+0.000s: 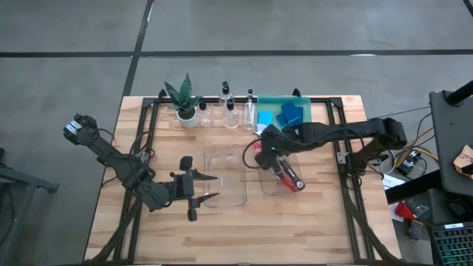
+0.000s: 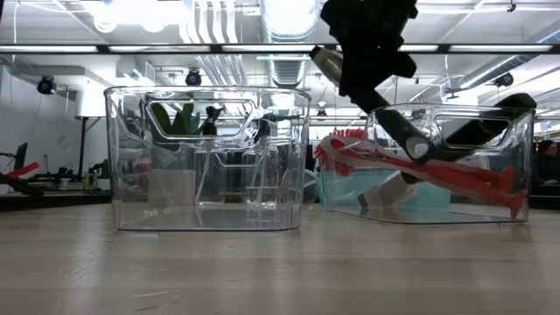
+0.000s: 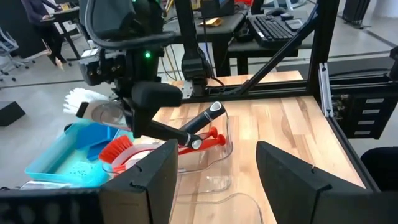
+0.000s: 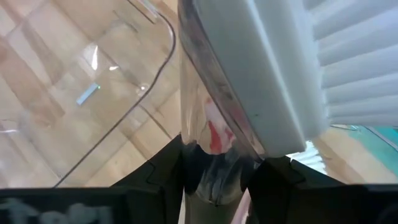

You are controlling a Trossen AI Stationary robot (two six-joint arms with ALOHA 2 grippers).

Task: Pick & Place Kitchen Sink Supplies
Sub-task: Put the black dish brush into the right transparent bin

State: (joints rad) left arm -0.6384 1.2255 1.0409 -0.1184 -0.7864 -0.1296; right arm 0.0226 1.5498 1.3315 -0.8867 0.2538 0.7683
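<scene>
My right gripper (image 1: 264,145) hangs over the far left corner of the right clear bin (image 1: 290,185), shut on a black-handled brush with a white head (image 3: 79,102). That bin holds red long-handled brushes (image 2: 437,171) and a second black-handled brush (image 3: 205,119), which leans on the bin's rim. My left gripper (image 1: 210,188) is open and hovers at the near left side of the left clear bin (image 1: 225,177). Blue sponges (image 1: 290,112) lie in the green tray. Small clear bottles (image 1: 228,107) stand at the far edge. My right gripper pinches the brush's clear neck (image 4: 208,140), just below the white head (image 4: 292,68), between its two fingers. They come from above and lie across the brush. The brush is tilted, head up. Its black handle (image 2: 404,133) slants down into the bin; whether its end rests on the red brushes I cannot tell.
A small green plant in a white pot (image 1: 185,103) stands at the far left beside the bottles. The green tray (image 1: 267,118) sits at the far edge behind the right bin. Black frame rails (image 1: 347,185) run along the table's sides. Bare wood (image 1: 222,236) lies toward the near edge.
</scene>
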